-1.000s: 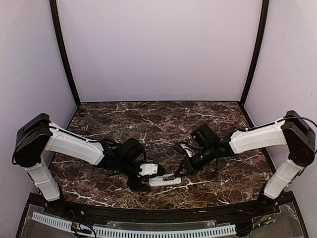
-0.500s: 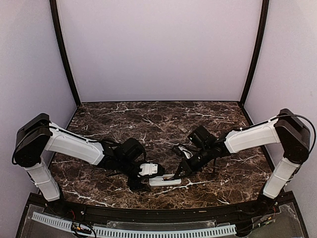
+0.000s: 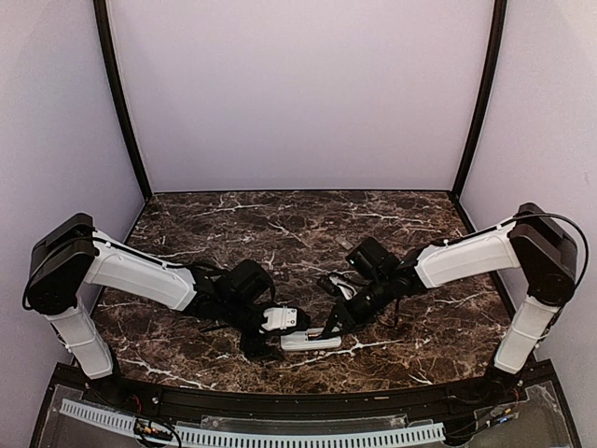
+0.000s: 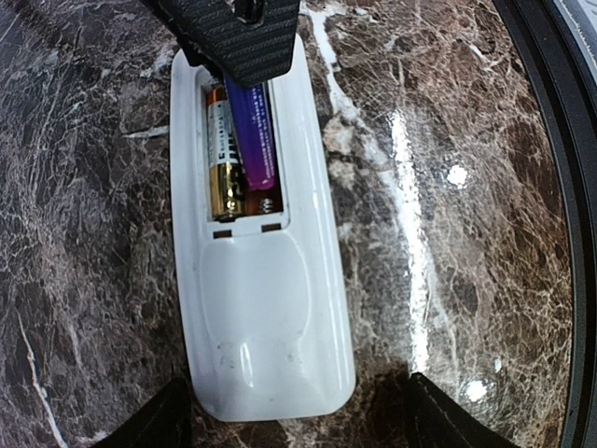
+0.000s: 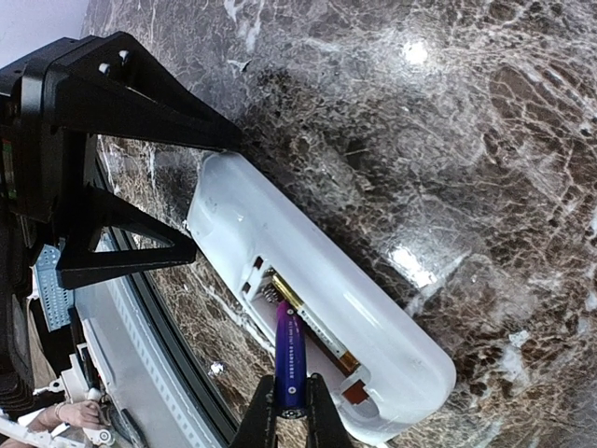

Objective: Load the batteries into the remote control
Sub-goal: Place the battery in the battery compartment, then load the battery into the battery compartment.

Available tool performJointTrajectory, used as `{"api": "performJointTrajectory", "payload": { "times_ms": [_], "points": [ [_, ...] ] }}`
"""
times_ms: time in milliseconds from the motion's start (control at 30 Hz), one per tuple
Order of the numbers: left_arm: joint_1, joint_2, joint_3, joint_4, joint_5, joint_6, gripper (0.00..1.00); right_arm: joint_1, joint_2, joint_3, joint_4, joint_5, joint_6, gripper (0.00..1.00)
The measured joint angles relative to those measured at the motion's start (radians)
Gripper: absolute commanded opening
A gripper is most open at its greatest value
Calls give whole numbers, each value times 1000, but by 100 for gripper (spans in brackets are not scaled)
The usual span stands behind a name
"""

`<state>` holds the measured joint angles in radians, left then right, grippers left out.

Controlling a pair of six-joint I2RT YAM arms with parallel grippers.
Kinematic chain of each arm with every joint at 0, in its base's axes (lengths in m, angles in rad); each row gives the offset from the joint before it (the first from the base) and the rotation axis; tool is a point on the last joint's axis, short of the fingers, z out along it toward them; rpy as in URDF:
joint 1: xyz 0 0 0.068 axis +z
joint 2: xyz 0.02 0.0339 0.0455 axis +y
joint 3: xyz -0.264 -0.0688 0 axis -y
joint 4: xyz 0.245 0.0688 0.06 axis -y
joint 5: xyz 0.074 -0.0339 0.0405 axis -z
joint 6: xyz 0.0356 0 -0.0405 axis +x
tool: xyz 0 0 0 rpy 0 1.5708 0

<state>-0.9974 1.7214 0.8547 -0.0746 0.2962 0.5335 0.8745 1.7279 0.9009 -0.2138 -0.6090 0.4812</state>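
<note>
Second-cell step is what's being worked here. The remote control (image 4: 266, 308) is lying back-up on the marbled surface (image 4: 448, 187) near the front edge, with its bay uncovered. The first battery (image 4: 220, 154) is bedded flat in one slot. The second battery (image 5: 289, 355) is pinched tight by its rear end in the right claw (image 5: 290, 399), with its nose poked into the free slot. It sits tilted, the held end riding above the bay rim, so it's not seated yet. The left claw (image 4: 298, 397) is spread wide with a finger either side of the remote's closed end. Whether either finger actually touches the shell can't be told.

Next move, probably: the raised end gets pressed down until the cell lies level with its neighbour, then it's let go. The remote could be shoved along the slick surface by that push, so the left claw may be needed as a stop. Nothing is cluttering the bay — only the right claw's own finger (image 4: 233, 37) overhangs one end and hides the contacts there. No cover piece can be picked out for sure
</note>
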Motion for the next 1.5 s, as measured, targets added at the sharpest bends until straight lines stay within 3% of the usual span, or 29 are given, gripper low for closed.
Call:
{"api": "performJointTrajectory", "payload": {
  "times_ms": [400,633,1067,1500],
  "points": [
    [0,0,0,0,0,0,77,4,2,35,-64,44,-6,25],
    [0,0,0,0,0,0,77,5,2,61,-104,73,-15,29],
    [0,0,-7,23,-2,1,75,32,-82,98,-220,159,58,17],
    [-2,0,-13,37,-3,2,73,55,-69,93,-210,200,178,15]
  ]
}}
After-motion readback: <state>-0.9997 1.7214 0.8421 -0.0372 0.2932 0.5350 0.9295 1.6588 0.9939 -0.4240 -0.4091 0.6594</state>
